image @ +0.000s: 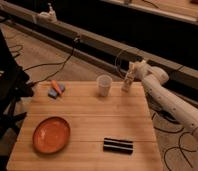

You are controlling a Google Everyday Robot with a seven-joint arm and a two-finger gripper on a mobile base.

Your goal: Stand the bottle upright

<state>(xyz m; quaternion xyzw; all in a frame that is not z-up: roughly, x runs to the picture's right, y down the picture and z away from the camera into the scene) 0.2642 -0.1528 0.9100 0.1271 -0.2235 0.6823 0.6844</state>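
Observation:
The small off-white bottle [126, 83] stands upright at the back right edge of the wooden table [87, 114], just right of the translucent plastic cup [104, 85]. My gripper [132, 69] is right above the bottle's cap, at or touching its top. The white arm [172, 102] reaches in from the right, past the table's right edge.
An orange plate [51, 134] lies at the front left. A flat black bar [118, 145] lies at the front right. A blue sponge with an orange piece [56, 89] sits at the back left. A dark chair [4, 95] stands left of the table. Cables run across the floor behind.

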